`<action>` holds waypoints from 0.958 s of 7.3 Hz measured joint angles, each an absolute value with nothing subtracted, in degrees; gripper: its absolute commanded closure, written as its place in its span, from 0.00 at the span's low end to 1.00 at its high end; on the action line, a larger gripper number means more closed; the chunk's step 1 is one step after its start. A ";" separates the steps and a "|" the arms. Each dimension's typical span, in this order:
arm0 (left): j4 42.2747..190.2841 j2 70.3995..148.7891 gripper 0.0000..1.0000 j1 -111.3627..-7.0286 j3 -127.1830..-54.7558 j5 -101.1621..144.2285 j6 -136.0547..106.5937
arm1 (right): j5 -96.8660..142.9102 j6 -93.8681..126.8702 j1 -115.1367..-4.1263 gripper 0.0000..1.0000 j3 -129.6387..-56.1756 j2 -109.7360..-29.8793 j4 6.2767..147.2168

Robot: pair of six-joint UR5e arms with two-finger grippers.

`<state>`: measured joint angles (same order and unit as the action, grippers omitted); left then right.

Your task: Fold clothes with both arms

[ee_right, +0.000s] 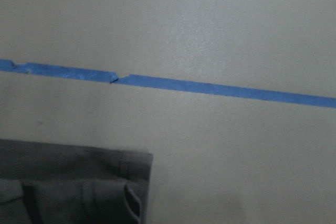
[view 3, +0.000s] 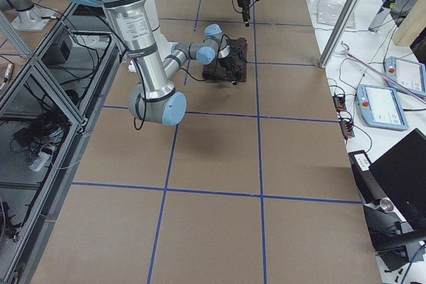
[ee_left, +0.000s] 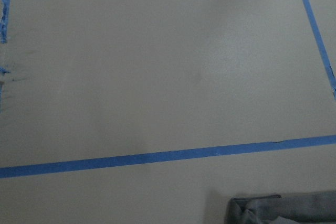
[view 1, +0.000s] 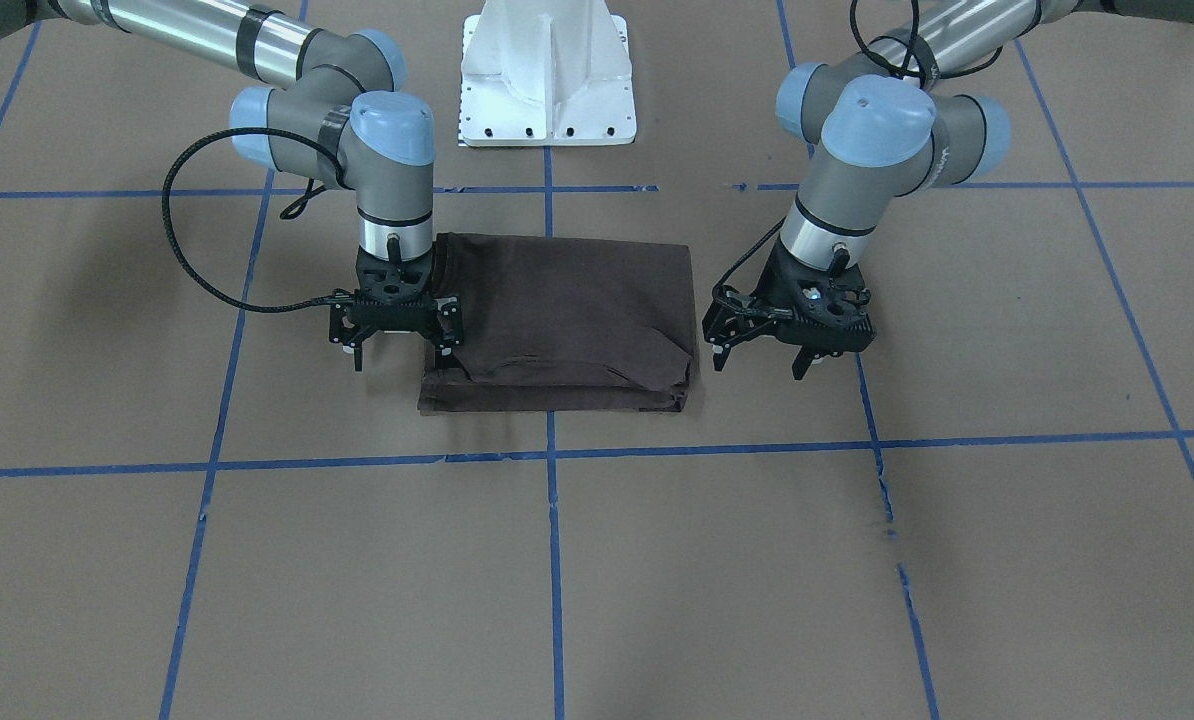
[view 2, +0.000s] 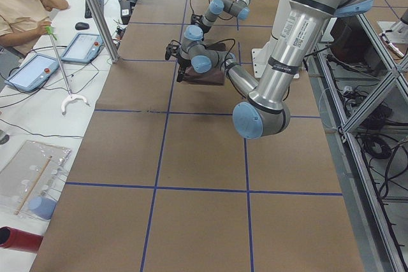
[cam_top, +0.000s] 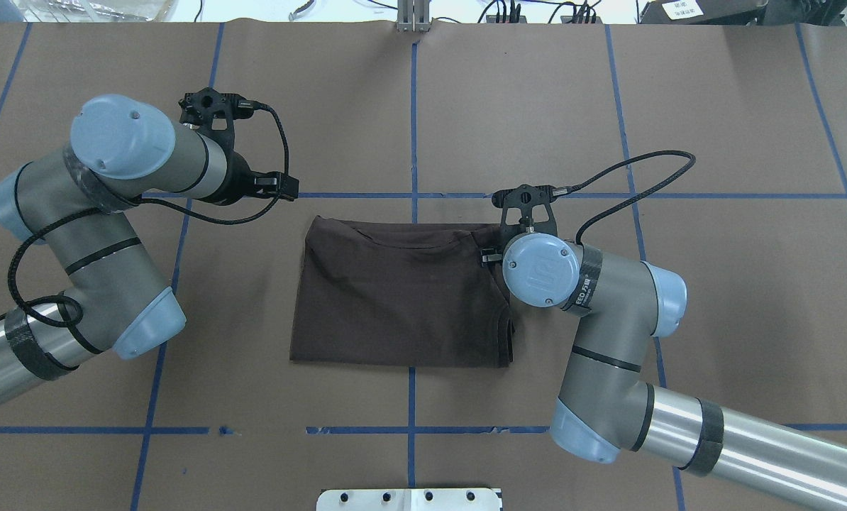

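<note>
The dark brown T-shirt (view 1: 567,320) (cam_top: 395,298) lies folded into a flat rectangle on the brown table, its thicker folded edge toward the far side from the robot. My right gripper (view 1: 402,362) points down at the shirt's side edge with its jaws open, one finger (view 1: 447,335) over the cloth and the other off it. My left gripper (view 1: 759,368) hangs open just beyond the opposite side edge, tilted, holding nothing. The left wrist view shows only a shirt corner (ee_left: 283,211). In the right wrist view the folded shirt corner (ee_right: 68,187) is at the lower left.
Blue tape lines (view 1: 557,455) divide the brown paper table into squares. The white pedestal base (view 1: 547,80) stands behind the shirt. A seated person (view 2: 25,4) and tablets (view 2: 32,71) are beyond the table's far edge.
</note>
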<state>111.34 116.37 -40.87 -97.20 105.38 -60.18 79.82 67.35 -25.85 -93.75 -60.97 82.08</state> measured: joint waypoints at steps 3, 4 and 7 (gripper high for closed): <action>111.38 116.37 0.00 -40.68 -97.16 105.38 -61.18 | 80.38 66.99 -31.61 0.00 -86.55 -56.77 81.77; 111.41 116.37 0.00 -40.62 -97.11 105.38 -61.74 | 82.33 67.11 -34.05 0.00 -83.55 -54.54 81.65; 111.71 116.22 0.00 -40.59 -97.89 105.69 -62.80 | 101.26 63.26 -42.79 0.00 -86.00 -55.43 78.18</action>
<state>111.71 116.22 -40.59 -97.89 105.69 -62.80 101.26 63.26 -42.79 -86.00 -55.43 78.18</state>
